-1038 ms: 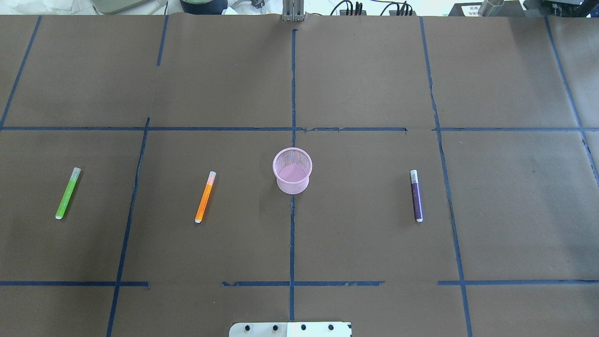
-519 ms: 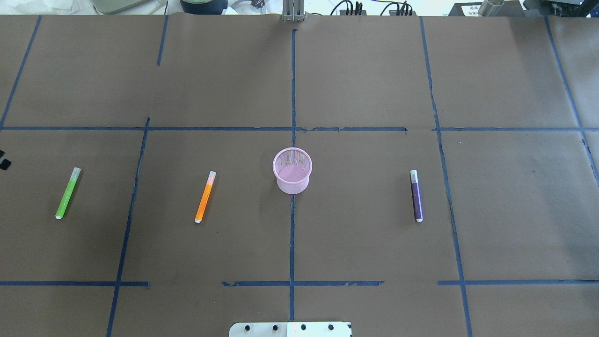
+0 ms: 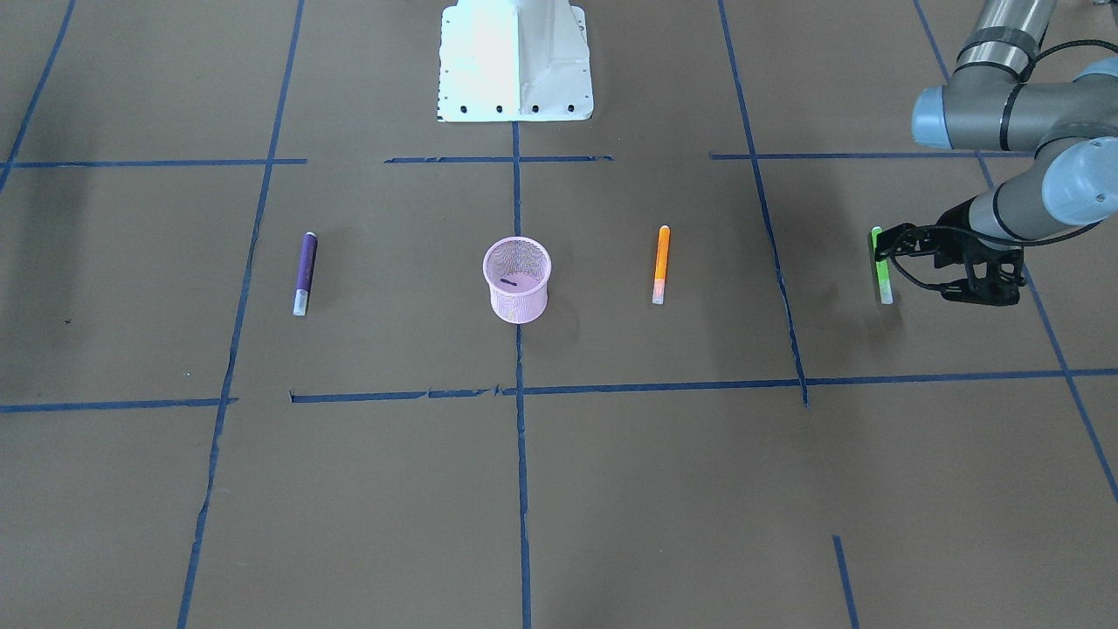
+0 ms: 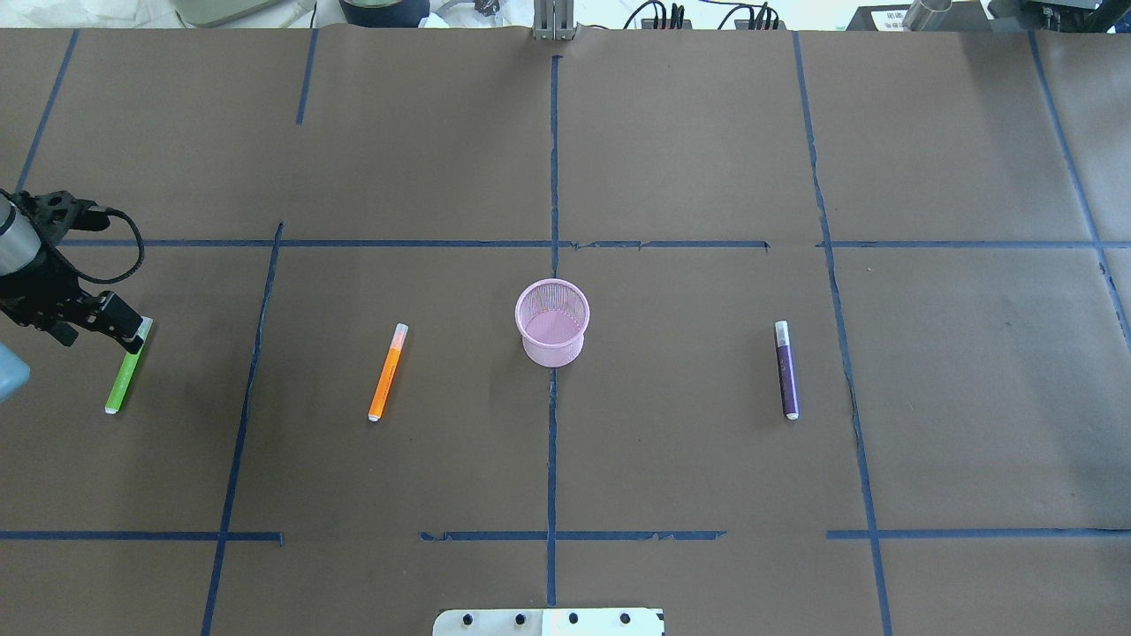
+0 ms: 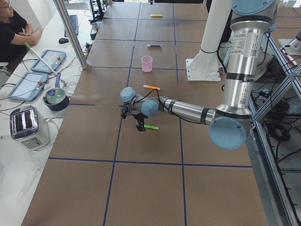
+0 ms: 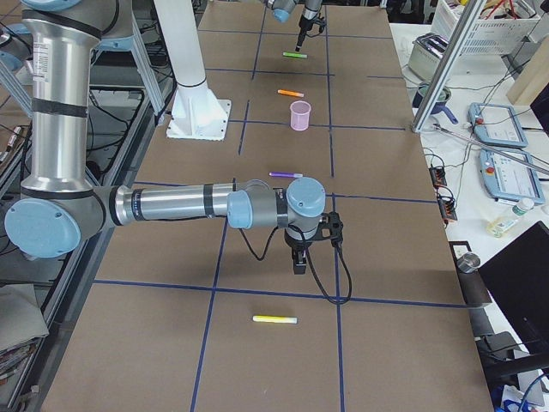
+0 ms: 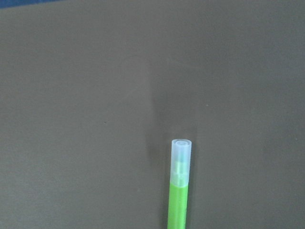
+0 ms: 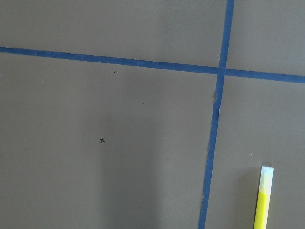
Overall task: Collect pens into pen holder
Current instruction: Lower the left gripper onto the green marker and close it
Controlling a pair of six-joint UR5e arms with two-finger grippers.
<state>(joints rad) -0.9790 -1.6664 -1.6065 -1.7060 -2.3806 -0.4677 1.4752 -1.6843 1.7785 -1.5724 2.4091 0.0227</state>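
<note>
Overhead exterior is showing the left gripper [image 4: 131, 330] hanging at the cap end of the green pen [image 4: 121, 377]; its jaws are spread. That pen is lying flat, well apart from the pen holder [image 4: 552, 352]

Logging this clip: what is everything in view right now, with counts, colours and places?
green pen: one, lying flat at the table's far left.
orange pen: one, lying flat left of the pen holder.
purple pen: one, lying flat right of the pen holder.
yellow pen: one, lying flat near the table's right end.
pen holder: one, pink mesh, upright at the centre, no pen inside.
table: one, brown paper, blue tape lines.
toaster: one, silver, on the side bench.
tablets: two, same bench.
pot: one, dark, beside the toaster.
person: one, black shirt, at that bench.
left hand: black, over the green pen's cap end; open.
right hand: black, above bare table near the yellow pen; open or shut unclear.
</note>
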